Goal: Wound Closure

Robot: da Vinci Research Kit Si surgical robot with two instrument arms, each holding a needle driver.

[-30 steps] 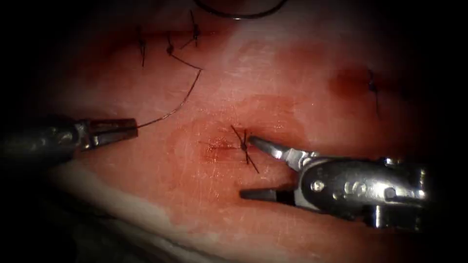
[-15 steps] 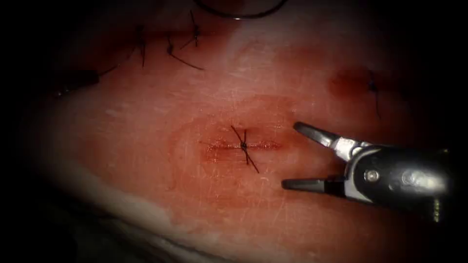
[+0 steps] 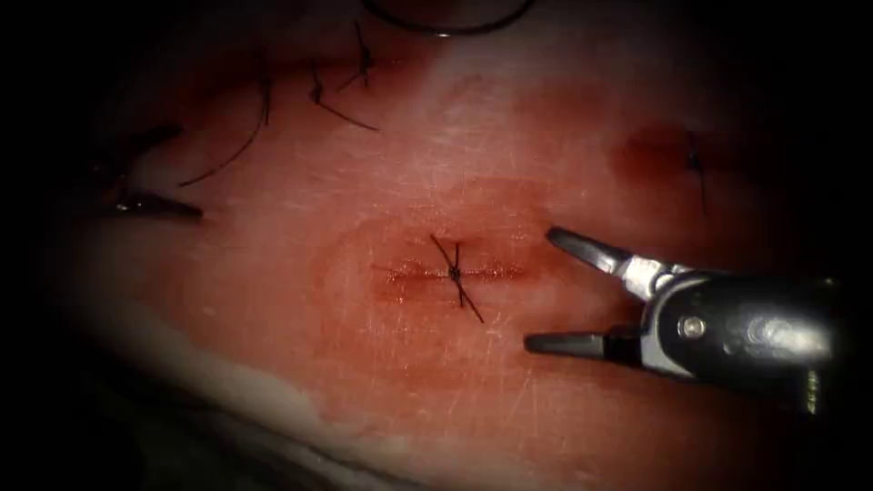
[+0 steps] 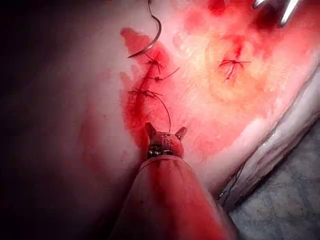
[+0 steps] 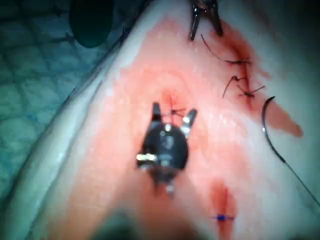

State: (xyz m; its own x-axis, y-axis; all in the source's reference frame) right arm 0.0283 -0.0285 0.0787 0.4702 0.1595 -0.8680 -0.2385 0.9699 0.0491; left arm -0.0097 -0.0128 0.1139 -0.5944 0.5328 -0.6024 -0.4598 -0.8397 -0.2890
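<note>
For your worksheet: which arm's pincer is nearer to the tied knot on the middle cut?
Right. The right pincer sits open just right of the knot, holding nothing. The left pincer is open far off to the left, near the upper stitches, also holding nothing. The needle lies loose on the tissue.

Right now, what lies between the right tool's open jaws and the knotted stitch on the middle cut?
Endoscope view: bare tissue and the cut's right end lie between the right tool and the stitch.

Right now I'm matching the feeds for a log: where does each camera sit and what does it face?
Endoscope: above and in front of the tissue, facing the knotted cut; right tool open.
Left wrist: along its shaft to the open left tool, needle beyond.
Right wrist: behind the right tool.
All share the knotted cut.
</note>
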